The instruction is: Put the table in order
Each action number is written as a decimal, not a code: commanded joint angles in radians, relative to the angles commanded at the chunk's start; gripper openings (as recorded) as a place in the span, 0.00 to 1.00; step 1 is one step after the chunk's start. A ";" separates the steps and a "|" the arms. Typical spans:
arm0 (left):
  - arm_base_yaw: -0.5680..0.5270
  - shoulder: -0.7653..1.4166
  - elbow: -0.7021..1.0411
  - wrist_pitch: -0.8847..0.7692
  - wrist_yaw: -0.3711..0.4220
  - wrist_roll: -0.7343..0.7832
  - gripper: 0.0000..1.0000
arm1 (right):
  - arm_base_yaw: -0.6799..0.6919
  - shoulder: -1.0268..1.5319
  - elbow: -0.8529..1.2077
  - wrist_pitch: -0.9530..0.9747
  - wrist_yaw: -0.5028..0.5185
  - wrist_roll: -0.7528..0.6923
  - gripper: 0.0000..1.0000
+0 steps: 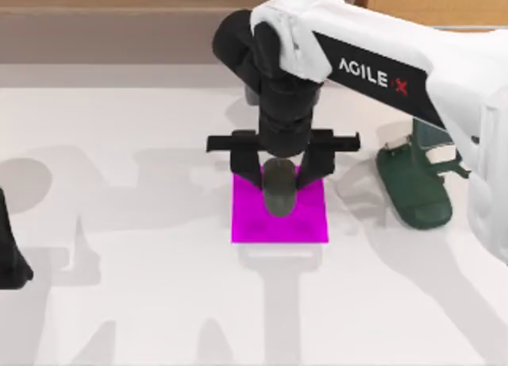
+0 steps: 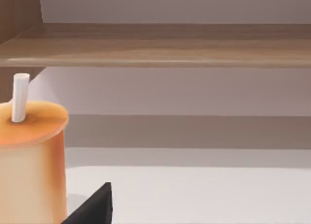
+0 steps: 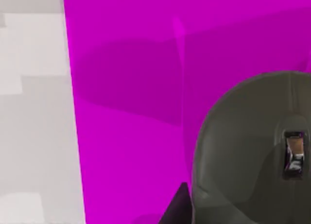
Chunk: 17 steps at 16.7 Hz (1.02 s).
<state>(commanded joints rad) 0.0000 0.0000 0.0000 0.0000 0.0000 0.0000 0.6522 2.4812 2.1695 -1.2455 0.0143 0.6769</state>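
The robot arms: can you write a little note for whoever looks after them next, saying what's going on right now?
Right gripper: over the magenta pad in the middle of the table, with a grey computer mouse between its fingers. They still clamp it.
Left arm: parked at the table's left edge. Its wrist view shows an orange cup with a white straw close by.
Done: the mouse is at the pad.
Left: a dark green shoe lies on the table's right side, probably next to tidy.
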 joint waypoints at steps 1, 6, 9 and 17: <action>0.000 0.000 0.000 0.000 0.000 0.000 1.00 | 0.000 0.000 0.000 0.000 0.000 0.000 0.00; 0.000 0.000 0.000 0.000 0.000 0.000 1.00 | 0.000 0.005 -0.025 0.030 0.000 0.001 0.00; 0.000 0.000 0.000 0.000 0.000 0.000 1.00 | 0.000 0.006 -0.029 0.035 0.000 0.000 0.00; 0.000 0.000 0.000 0.000 0.000 0.000 1.00 | 0.000 0.006 -0.029 0.035 0.000 0.000 0.53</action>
<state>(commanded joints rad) 0.0000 0.0000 0.0000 0.0000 0.0000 0.0000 0.6525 2.4867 2.1401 -1.2105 0.0143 0.6772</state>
